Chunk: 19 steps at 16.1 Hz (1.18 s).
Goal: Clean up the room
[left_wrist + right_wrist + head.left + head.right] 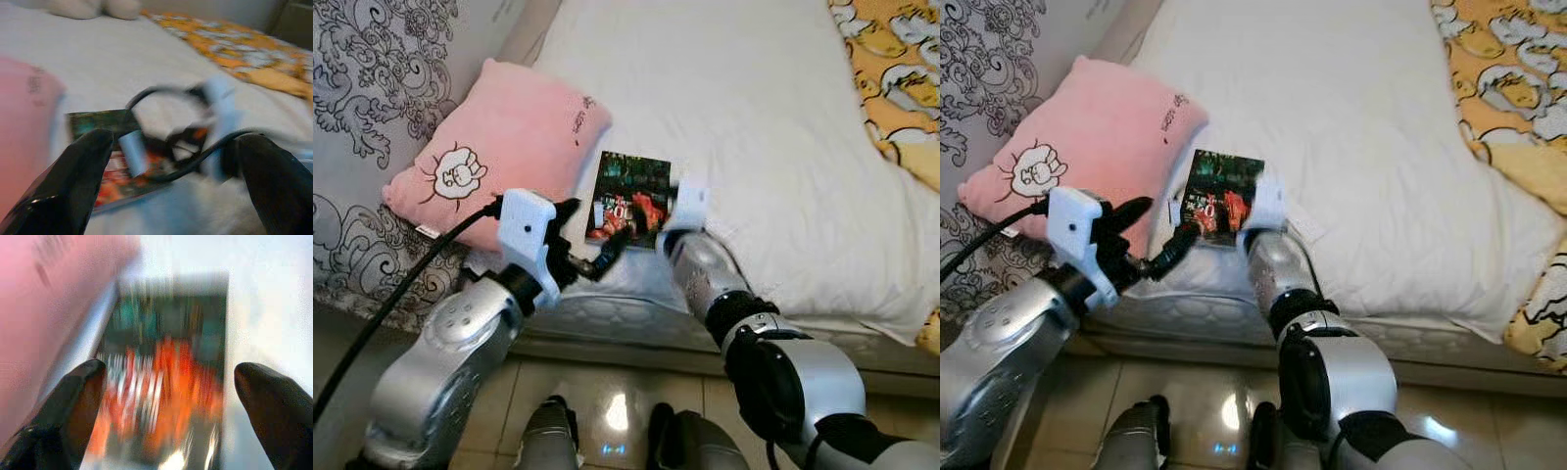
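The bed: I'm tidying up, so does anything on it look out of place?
Yes. A book with a dark green and red cover lies flat on the white sheet near the edge, beside the pink pillow. Both grippers, the left gripper and the right gripper, are open at it.

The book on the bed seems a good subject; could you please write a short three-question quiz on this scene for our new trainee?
1. True or false: the book lies on the white bedsheet, beside the pink pillow.
2. Multiple choice: how do the right gripper's fingers stand?
A. shut on the book
B. open, with the book beyond them
C. shut on the pillow
3. Fill in: the patterned blanket on the robot's right side of the bed is mostly ____ in colour.

Key
1. True.
2. B. The left gripper is open too, pointing at the book.
3. Orange.
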Tool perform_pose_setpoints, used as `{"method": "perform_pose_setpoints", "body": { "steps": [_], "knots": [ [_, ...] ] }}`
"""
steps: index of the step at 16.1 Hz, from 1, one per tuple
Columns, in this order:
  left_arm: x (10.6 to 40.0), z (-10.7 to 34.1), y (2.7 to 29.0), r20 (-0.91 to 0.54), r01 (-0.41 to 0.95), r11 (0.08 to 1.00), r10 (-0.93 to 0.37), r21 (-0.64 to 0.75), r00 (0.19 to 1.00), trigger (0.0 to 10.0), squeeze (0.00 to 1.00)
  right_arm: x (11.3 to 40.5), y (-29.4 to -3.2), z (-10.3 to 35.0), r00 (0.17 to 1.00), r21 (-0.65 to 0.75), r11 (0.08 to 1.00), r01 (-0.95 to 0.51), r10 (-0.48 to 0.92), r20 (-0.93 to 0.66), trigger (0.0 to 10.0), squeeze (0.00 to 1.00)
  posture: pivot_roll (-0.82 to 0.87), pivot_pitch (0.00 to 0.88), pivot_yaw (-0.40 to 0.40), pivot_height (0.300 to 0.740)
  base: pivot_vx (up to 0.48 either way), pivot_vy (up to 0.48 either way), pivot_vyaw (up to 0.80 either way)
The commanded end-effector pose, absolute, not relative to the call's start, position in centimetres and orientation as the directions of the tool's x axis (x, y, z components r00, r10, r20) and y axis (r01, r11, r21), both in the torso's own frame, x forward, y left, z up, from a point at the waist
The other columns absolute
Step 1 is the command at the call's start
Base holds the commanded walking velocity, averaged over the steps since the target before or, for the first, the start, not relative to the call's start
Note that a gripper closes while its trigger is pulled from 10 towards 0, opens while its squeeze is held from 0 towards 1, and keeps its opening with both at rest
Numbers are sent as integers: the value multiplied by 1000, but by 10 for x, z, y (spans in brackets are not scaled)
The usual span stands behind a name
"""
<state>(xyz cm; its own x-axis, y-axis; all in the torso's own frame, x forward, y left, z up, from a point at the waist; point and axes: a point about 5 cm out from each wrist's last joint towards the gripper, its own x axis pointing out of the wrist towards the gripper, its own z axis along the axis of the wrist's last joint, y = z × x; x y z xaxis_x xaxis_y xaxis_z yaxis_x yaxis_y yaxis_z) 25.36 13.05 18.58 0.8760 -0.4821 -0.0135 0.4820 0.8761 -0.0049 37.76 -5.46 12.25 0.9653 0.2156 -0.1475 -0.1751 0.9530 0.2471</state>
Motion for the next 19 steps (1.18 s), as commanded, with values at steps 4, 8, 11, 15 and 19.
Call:
{"method": "perform_pose_setpoints", "body": {
  "steps": [4, 8, 11, 15, 19],
  "knots": [
    [287, 173, 182, 42, 123, 984, -118, -130, 992, 10000, 0, 360, -111, 122, 994, 100, 994, -50, 40, 101, 10000, 0, 94, 1, -51, 740, 0, 0, 0],
    [297, 146, 198, 31, 14, 992, -10, -124, 999, 10000, 0, 303, -177, 73, 993, -34, 993, 115, -114, 39, 10000, 0, -4, 0, -25, 740, 0, -442, 0],
    [306, 137, 165, 64, 123, 986, -117, -111, 991, 10000, 0, 301, -165, 71, 998, -14, 999, 52, -52, 32, 10000, 0, -56, 0, 0, 740, 172, -409, 0],
    [304, 125, 136, 62, 213, 968, -206, -132, 976, 10000, 0, 297, -160, 74, 1000, -5, 1000, 0, 0, 15, 10000, 0, -96, 0, -1, 740, 275, -391, 0],
    [302, 120, 137, 74, 208, 969, -200, -130, 977, 10000, 0, 296, -153, 68, 1000, -12, 1000, -25, 24, -11, 10000, 0, -75, 0, 2, 740, 291, -378, 0]
  ]
}}
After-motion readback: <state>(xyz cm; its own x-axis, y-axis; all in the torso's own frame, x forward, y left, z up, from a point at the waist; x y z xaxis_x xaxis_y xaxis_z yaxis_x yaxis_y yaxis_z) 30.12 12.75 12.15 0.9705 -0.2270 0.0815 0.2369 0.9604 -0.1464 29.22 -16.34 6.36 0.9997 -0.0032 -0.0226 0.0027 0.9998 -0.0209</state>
